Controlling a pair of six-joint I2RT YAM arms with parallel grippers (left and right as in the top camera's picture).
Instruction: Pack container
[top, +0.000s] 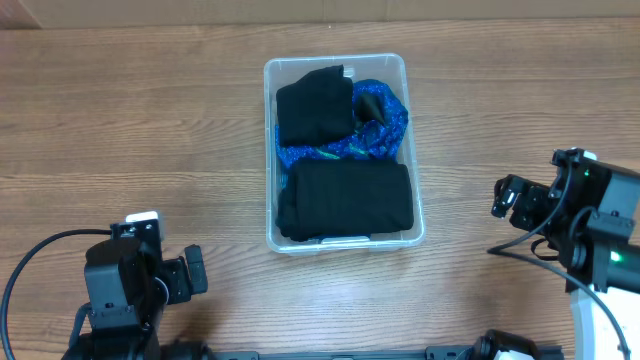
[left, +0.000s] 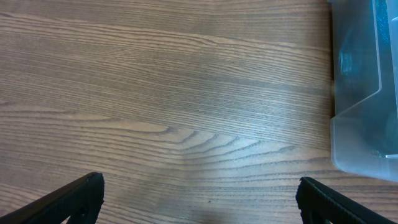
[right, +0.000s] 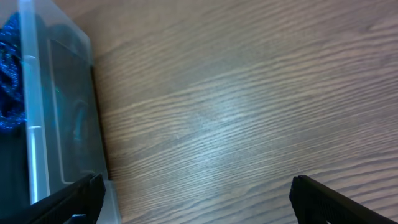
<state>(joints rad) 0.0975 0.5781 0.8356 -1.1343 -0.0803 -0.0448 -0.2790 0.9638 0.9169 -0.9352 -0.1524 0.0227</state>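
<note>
Container (top: 269, 150): clear plastic bin, rounded corners, sits abt centre of the wood-grain counter (top: 130, 130), long side running far-to-near, upright, no lid on it. Inside: a folded black cloth (top: 315, 108) at the far-left end, a bigger folded black cloth (top: 345, 198) filling the near end, and blue patterned fabric (top: 388, 128) btwn them, bunched up toward the far-right corner w/ a dark bit on top. Contents stay roughly below rim level, nothing hanging over the edge. Left claw (top: 194, 272) is at the near-left of the counter, well apart from the bin, pointing right toward it; cable loops off the arm to the left. Left wrist view: both fingers (left: 78, 196) sit wide apart at the bottom corners w/ only bare counter btwn them, so released, gripping nothing; bin corner shows at the right edge of that view. Right claw (top: 505, 197) is out at the right side, about level w/ the bin's near end, also well apart from it, pointing left. Right wrist view: fingers (right: 323, 199) spread wide, bare wood btwn, so released & empty; bin wall w/ blue fabric behind it shows at the left edge. Neither claw touches the bin or its contents.
</note>
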